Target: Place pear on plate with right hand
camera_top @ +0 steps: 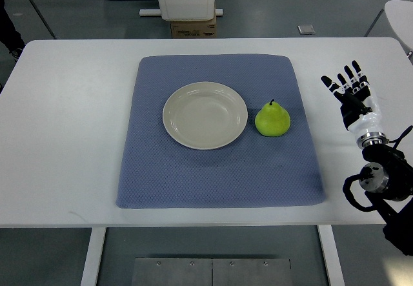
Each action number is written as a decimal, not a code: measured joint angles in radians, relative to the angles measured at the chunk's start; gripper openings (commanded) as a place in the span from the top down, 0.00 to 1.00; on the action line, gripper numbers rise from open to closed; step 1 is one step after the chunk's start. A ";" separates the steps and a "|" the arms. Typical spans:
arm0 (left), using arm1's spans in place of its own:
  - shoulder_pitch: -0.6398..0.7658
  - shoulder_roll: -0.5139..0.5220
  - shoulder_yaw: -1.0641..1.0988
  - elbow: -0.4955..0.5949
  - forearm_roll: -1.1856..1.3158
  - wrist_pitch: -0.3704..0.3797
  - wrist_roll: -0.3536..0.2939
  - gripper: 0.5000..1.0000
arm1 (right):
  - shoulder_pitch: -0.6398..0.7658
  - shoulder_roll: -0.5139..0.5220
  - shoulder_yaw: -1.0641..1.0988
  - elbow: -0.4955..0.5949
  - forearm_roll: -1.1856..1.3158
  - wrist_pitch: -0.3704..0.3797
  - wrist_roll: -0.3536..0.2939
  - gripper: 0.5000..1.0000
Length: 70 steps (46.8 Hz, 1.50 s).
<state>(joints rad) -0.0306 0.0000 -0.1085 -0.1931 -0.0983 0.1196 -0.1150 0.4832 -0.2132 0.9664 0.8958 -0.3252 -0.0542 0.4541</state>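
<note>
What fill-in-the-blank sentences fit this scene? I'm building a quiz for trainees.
1. The pear sits on the blue mat, just ____ of the plate in the picture.
2. The plate holds ____.
3. The right robot hand has its fingers ____, over the bare table.

Missing words: right; nothing; spread

Right robot hand [352, 92] hovers with fingers spread, holding nothing.
</note>
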 measured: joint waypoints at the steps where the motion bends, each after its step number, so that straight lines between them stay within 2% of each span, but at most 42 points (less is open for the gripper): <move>1: 0.002 0.000 0.000 0.000 0.000 0.000 0.000 0.00 | 0.000 0.000 0.000 0.000 0.000 0.000 0.000 0.00; 70: 0.009 0.000 0.001 0.000 0.000 -0.008 0.000 0.00 | 0.056 0.014 -0.002 -0.029 0.000 0.008 -0.005 0.00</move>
<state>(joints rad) -0.0212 0.0000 -0.1073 -0.1932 -0.0981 0.1120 -0.1151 0.5393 -0.1989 0.9643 0.8667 -0.3252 -0.0462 0.4487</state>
